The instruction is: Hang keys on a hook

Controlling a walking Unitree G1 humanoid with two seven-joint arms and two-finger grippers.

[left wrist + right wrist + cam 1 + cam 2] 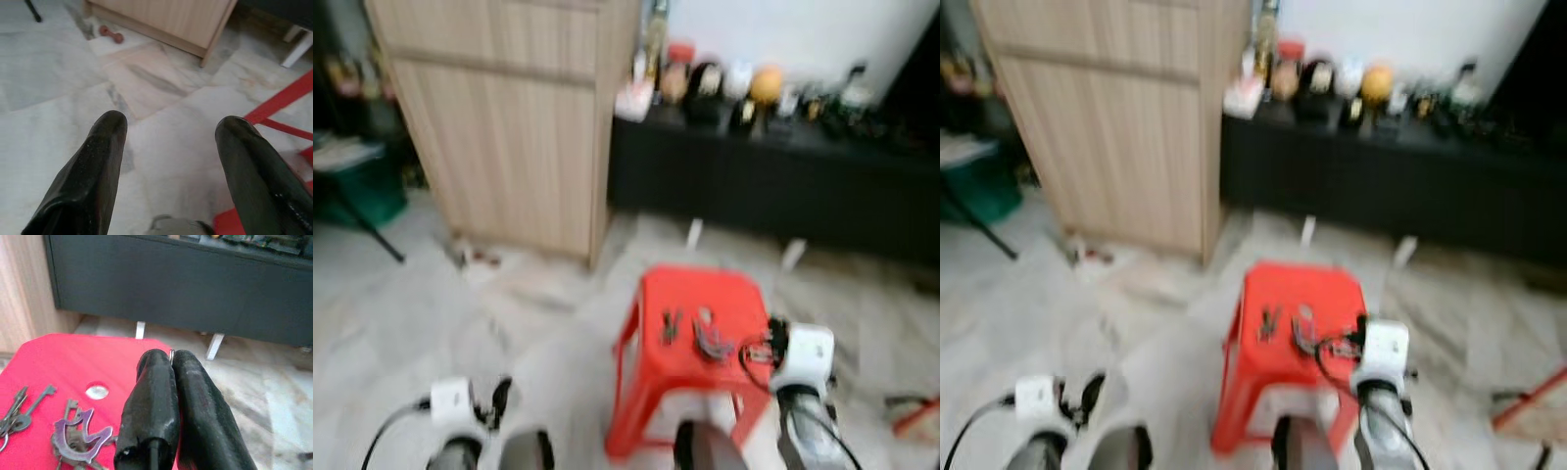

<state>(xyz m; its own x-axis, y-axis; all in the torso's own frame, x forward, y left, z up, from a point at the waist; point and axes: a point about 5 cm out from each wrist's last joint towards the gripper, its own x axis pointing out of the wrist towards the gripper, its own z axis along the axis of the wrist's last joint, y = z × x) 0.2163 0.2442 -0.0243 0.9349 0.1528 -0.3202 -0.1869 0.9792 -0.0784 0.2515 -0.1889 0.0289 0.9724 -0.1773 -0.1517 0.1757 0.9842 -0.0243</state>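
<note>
**Keys on red stool, right claw pinched shut**

No legible writing is made out; head views are blurred. Two key bunches (73,431) are seen lying on the red stool (690,294), one with a purple tag. The right claw (172,357) is held over the stool's right edge, fingers pressed together on a thin metal ring (171,352). The left claw (171,127) is held spread wide above the marble floor (58,63), beside the stool, near a wooden cabinet (509,117).
</note>
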